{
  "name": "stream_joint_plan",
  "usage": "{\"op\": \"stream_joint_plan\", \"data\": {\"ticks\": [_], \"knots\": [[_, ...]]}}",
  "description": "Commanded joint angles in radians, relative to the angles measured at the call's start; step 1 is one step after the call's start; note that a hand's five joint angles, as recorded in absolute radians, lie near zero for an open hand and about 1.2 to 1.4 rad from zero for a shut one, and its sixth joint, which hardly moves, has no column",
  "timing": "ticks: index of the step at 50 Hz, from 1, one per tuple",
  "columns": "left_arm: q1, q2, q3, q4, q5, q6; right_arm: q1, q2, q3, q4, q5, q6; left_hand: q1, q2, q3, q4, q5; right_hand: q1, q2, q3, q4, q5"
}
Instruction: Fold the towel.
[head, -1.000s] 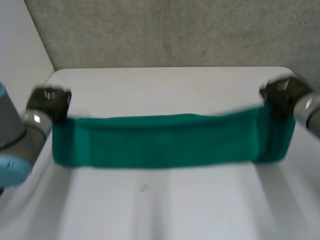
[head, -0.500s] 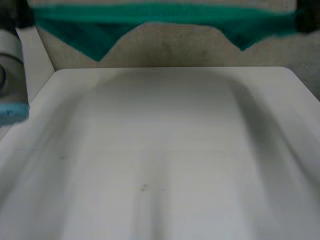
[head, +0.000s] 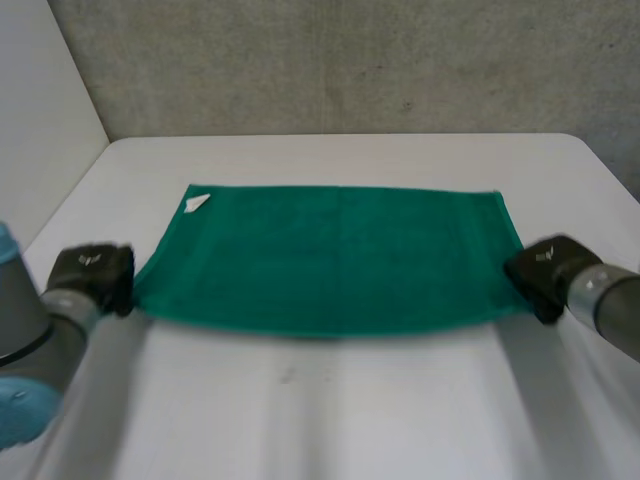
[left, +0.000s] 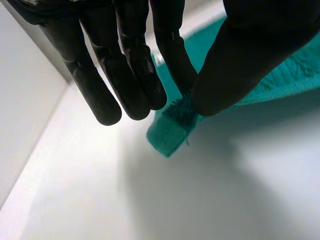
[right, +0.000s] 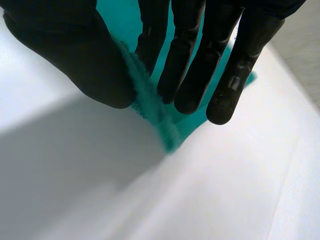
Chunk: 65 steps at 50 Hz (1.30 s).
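White table (head: 330, 420), rough grey wall (head: 350, 60) behind it, and the green towel (head: 330, 260) is spread out pretty flat across the middle, long side running between my two arms, with a little white tag (head: 197, 203) showing at the far left corner. My left hand (head: 92, 278) has the near left corner and my right hand (head: 540, 270) has the near right one. Up close, the left hand (left: 250, 55) is pinching just the fluffy tip of the corner between the thumb and one finger, and the other fingers hang straight beside it holding nothing. It's the same deal on the right hand (right: 65, 55): thumb against a finger with the towel's edge squeezed in between, rest of the fingers loose over the cloth. So my guess is the next bit is carrying this near edge over to the far one. What worries me is how little cloth each pinch has. Lift quickly and a corner could just slide out, and then half the towel flops. If one arm travels further than the other, the edges land skewed. Too much slack between the hands and the middle sags and bunches up underneath. And the far edge isn't pinned by anything, so it might drag along.
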Motion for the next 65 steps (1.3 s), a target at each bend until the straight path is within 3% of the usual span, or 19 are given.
{"op": "stream_joint_plan", "data": {"ticks": [1,3,6,15,23,30,37,38,39,40,42,43,44,45,53,54,61,65], "knots": [[0.064,0.198,-0.085,-0.291,0.084,0.171,-0.059,-0.158,0.134,0.135,-0.001,-0.297,0.258,0.197,0.204,0.201,0.262,0.412,0.217,0.210,0.203,0.230],[0.064,0.200,-0.075,-0.278,0.104,0.171,-0.064,-0.158,0.129,0.113,0.000,-0.289,0.258,0.197,0.204,0.201,0.262,0.412,0.217,0.210,0.203,0.230],[0.059,0.186,-0.038,-0.212,0.121,0.166,-0.059,-0.136,0.083,-0.029,0.000,-0.156,0.258,0.197,0.204,0.201,0.262,0.412,0.217,0.210,0.203,0.230],[-0.062,-0.143,0.267,0.106,0.069,0.100,0.008,0.111,-0.096,-0.176,0.011,0.022,0.258,0.197,0.204,0.201,0.262,0.412,0.217,0.210,0.203,0.230],[-0.122,-0.447,0.642,0.115,-0.048,0.106,0.053,0.326,-0.332,-0.253,0.129,0.033,0.258,0.197,0.204,0.201,0.262,0.412,0.217,0.210,0.203,0.230],[-0.129,-0.630,0.879,0.120,-0.057,0.144,0.070,0.472,-0.516,-0.334,0.189,0.028,0.258,0.197,0.204,0.201,0.262,0.412,0.217,0.210,0.203,0.230],[-0.135,-0.724,0.974,0.127,-0.040,0.178,0.079,0.589,-0.659,-0.344,0.210,0.028,0.258,0.197,0.204,0.201,0.262,0.412,0.217,0.210,0.203,0.230],[-0.138,-0.728,0.973,0.133,-0.034,0.177,0.085,0.598,-0.670,-0.342,0.210,0.028,0.258,0.197,0.204,0.201,0.262,0.300,0.104,0.097,0.091,0.117],[-0.142,-0.730,0.971,0.140,-0.028,0.177,0.094,0.607,-0.687,-0.342,0.215,0.028,0.258,0.197,0.204,0.201,0.262,-0.390,-0.586,-0.592,-0.599,-0.573],[-0.149,-0.733,0.965,0.169,-0.013,0.177,0.099,0.612,-0.694,-0.342,0.216,0.030,0.258,0.197,0.204,0.201,0.262,-0.685,-0.880,-0.887,-0.894,-0.867],[-0.155,-0.730,0.949,0.205,0.010,0.177,0.105,0.613,-0.705,-0.345,0.221,0.033,0.247,0.186,0.192,0.189,0.251,-0.810,-1.005,-1.012,-1.019,-0.992],[-0.158,-0.725,0.936,0.222,0.020,0.175,0.107,0.612,-0.710,-0.348,0.223,0.042,-0.076,-0.137,-0.130,-0.133,-0.072,-0.810,-1.005,-1.012,-1.019,-0.992],[-0.163,-0.719,0.912,0.250,0.033,0.177,0.107,0.610,-0.711,-0.348,0.224,0.050,-0.826,-0.887,-0.881,-0.884,-0.822,-0.810,-1.005,-1.012,-1.019,-0.992],[-0.166,-0.715,0.903,0.262,0.037,0.177,0.108,0.607,-0.711,-0.350,0.224,0.059,-0.964,-1.025,-1.018,-1.021,-0.960,-0.810,-1.005,-1.012,-1.019,-0.992],[-0.181,-0.600,0.797,0.308,0.049,0.178,0.103,0.504,-0.681,-0.339,0.223,0.188,-0.964,-1.025,-1.018,-1.021,-0.960,-0.810,-1.005,-1.012,-1.019,-0.992],[-0.181,-0.572,0.772,0.308,0.049,0.177,0.094,0.404,-0.611,-0.336,0.213,0.239,-0.964,-1.025,-1.018,-1.021,-0.960,-0.810,-1.005,-1.012,-1.019,-0.992],[-0.180,-0.439,0.625,0.304,0.041,0.169,0.091,0.256,-0.443,-0.333,0.189,0.272,-0.964,-1.025,-1.018,-1.021,-0.960,-0.810,-1.005,-1.012,-1.019,-0.992],[-0.175,-0.347,0.489,0.301,0.041,0.163,0.085,0.155,-0.290,-0.290,0.112,0.278,-0.964,-1.025,-1.018,-1.021,-0.960,-0.810,-1.005,-1.012,-1.019,-0.992]]}}
